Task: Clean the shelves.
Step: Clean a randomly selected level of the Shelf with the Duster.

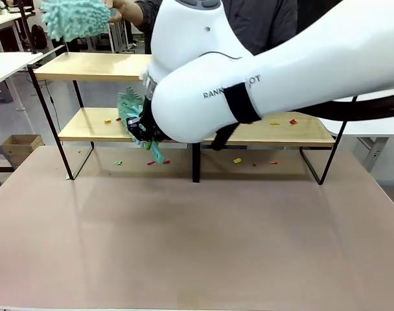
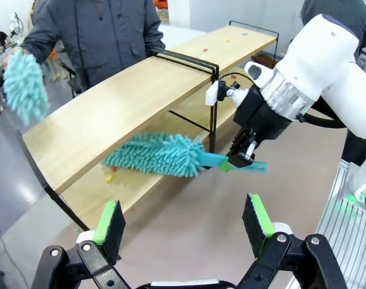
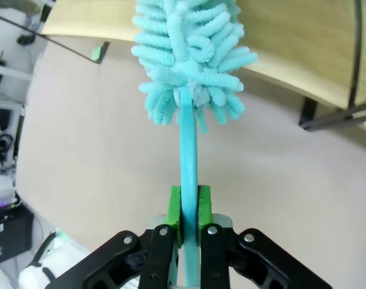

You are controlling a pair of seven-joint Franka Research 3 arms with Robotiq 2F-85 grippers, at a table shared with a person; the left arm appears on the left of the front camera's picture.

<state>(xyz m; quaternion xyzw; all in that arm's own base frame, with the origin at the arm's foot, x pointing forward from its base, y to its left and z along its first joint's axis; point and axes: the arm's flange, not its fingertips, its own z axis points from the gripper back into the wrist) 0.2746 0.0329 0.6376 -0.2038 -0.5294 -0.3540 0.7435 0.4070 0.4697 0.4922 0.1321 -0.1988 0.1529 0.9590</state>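
The shelves (image 1: 93, 67) stand at the far side of the table (image 1: 197, 246). The right gripper (image 3: 189, 205) is closed tight on the handle of a teal duster (image 2: 159, 155), whose fluffy head is at the lower board. The left gripper (image 2: 182, 214) is wide open and empty. Sweeping seems to be in hand; next the duster must go along the lower board, to push off the small coloured bits (image 1: 275, 122) there.

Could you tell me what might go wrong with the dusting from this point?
The right gripper pinches the duster by its thin handle alone; pressing on the lower shelf could twist it loose.
Sweeping may push scraps onto the table, where some already lie.
The duster could snag the black upright.
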